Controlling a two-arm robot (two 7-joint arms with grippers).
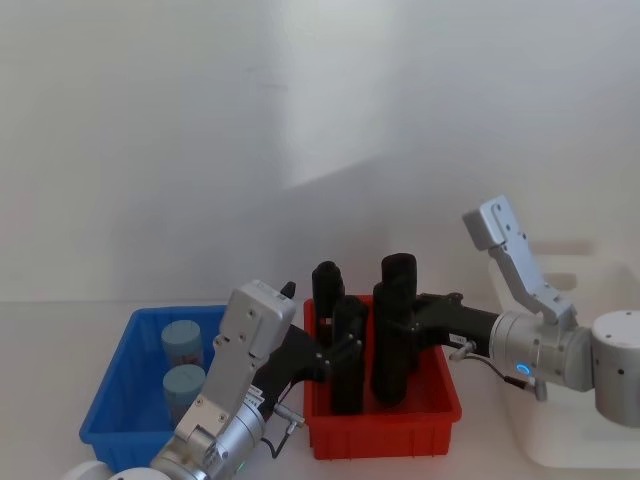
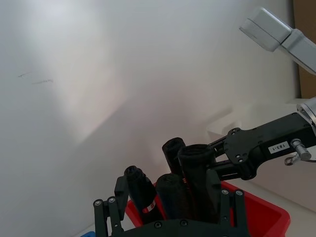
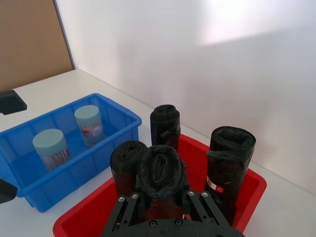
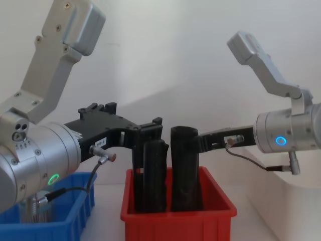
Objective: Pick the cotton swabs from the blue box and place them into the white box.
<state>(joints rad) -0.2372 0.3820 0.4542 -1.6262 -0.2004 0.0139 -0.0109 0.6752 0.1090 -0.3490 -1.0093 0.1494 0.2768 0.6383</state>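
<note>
Two cotton swabs tubs (image 1: 182, 343) (image 1: 184, 388) with pale blue caps stand in the blue box (image 1: 110, 385) at the left; the right wrist view shows them too (image 3: 89, 126) (image 3: 51, 148). The white box (image 1: 570, 440) sits at the far right, partly behind my right arm. Both grippers are over the red bin (image 1: 390, 430), away from the swabs. My left gripper (image 1: 340, 350) is open, its fingers (image 2: 106, 212) wide apart beside a black roll (image 2: 173, 197). My right gripper (image 1: 405, 318) is shut on a taller black roll (image 3: 160, 170).
The red bin (image 4: 175, 223) stands between the blue and white boxes and holds several upright black rolls. A white wall rises close behind the table. Both arms reach inward and meet over the red bin.
</note>
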